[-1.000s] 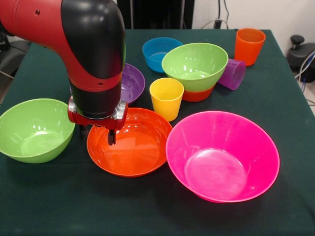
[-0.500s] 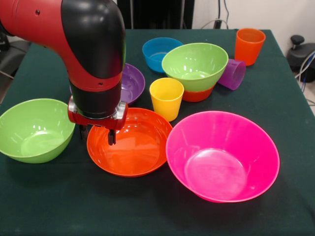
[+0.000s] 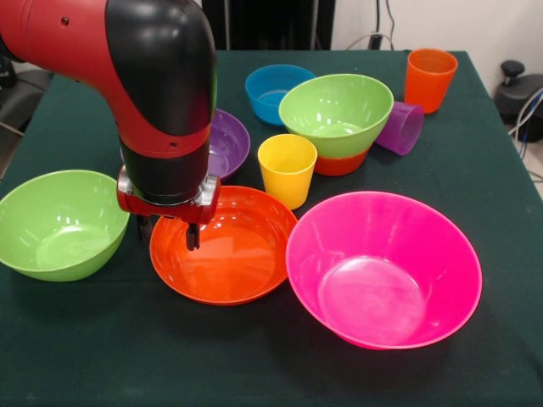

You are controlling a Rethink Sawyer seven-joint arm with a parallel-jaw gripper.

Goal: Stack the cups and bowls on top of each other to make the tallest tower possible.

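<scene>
My gripper (image 3: 168, 235) is open and low over the left rim of the large orange bowl (image 3: 233, 254), one finger (image 3: 193, 237) inside it and the other outside. A green bowl (image 3: 337, 110) sits in the small orange bowl (image 3: 342, 163) behind; that is the only stack. The huge pink bowl (image 3: 383, 267) is at the front right and the second green bowl (image 3: 59, 225) at the left. The purple bowl (image 3: 229, 140) and blue bowl (image 3: 271, 89) stand behind. The yellow cup (image 3: 287, 170) is upright, the purple cup (image 3: 400, 127) lies on its side, and the orange cup (image 3: 429, 78) is at the far right.
The dark green table (image 3: 254, 365) carries everything. My arm (image 3: 157, 93) hides part of the purple bowl and the ground left of it. Cables and a black object (image 3: 522, 93) lie beyond the table's right edge.
</scene>
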